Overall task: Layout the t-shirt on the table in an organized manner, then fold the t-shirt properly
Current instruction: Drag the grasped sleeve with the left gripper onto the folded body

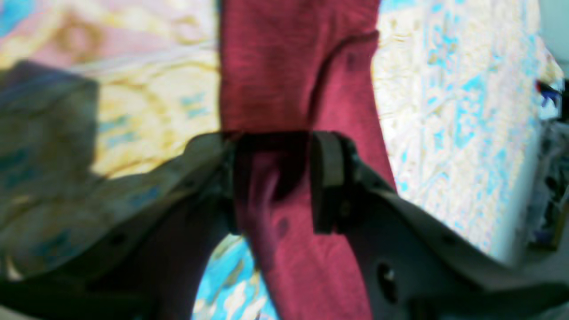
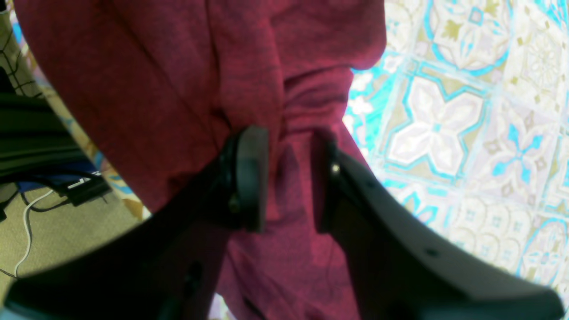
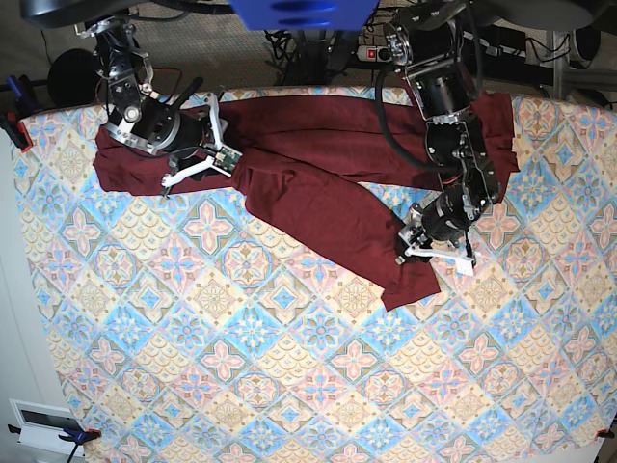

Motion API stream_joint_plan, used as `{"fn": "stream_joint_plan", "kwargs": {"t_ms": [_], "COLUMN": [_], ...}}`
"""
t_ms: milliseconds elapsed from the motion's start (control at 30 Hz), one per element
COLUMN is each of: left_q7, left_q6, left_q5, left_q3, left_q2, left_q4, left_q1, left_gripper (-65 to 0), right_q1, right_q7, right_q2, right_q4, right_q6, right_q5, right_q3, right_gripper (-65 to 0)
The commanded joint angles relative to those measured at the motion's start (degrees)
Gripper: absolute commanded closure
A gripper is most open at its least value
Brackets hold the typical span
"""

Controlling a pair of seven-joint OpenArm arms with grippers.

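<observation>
Bench (image 3: 289, 386) pattern fills the lower frame of the base view, bare of cloth. Higher up, the shirt (image 3: 318, 193) lies spread across the upper half, one sleeve slanting down to mid-right. There the left end effector (image 1: 275, 178) stands part open, sleeve cloth loose between its pads. At upper left the right end effector (image 2: 289, 178) stands part open over the shirt.
</observation>
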Motion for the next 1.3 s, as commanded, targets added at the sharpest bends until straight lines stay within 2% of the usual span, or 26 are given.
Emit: {"fn": "stream_joint_plan", "kwargs": {"t_ms": [0, 233, 300, 433, 533, 700, 900, 1267], "left_q7": [0.38, 0.47, 0.55, 0.82, 0.99, 0.99, 0.99, 0.99], "left_q6": [0.28, 0.19, 0.1, 0.02, 0.1, -0.07, -0.07, -0.07], "left_q5": [0.01, 0.01, 0.01, -0.08, -0.6, -1.22, -8.69, -13.62], "left_q3": [0.2, 0.29, 0.29, 0.29, 0.29, 0.29, 0.29, 0.29], "left_q2": [0.03, -0.14, -0.14, -0.41, -0.49, -0.93, -1.28, -1.37], "left_q4": [-0.8, -9.33, -9.33, -9.33, -8.89, 1.05, 17.22, 39.11], "left_q1": [-1.39, -3.5, -3.41, -3.58, -3.94, -1.12, 6.26, 20.06], "left_gripper": [-22.0, -20.9, -15.9, -0.2, -0.7, 0.0, 0.0, 0.0], "right_q1": [0.43, 0.43, 0.43, 0.43, 0.43, 0.43, 0.43, 0.43], "right_q7": [0.99, 0.99, 0.99, 0.99, 0.99, 0.99, 0.99, 0.99], "right_q2": [0.47, 0.47, 0.47, 0.47, 0.47, 0.47, 0.47, 0.47], "right_q4": [1.04, 1.04, 1.04, 1.04, 1.04, 1.04, 1.04, 1.04], "right_q6": [-0.27, -0.27, -0.27, -0.27, -0.27, -0.27, -0.27, -0.27], "right_q5": [0.61, 0.61, 0.61, 0.61, 0.61, 0.61, 0.61, 0.61], "right_q3": [0.25, 0.51, 0.6, 0.6, 0.6, 0.6, 0.6, 0.6], "right_gripper": [-15.8, -15.8, -15.8, -15.8, -15.8, -15.8, -15.8, -15.8]}}
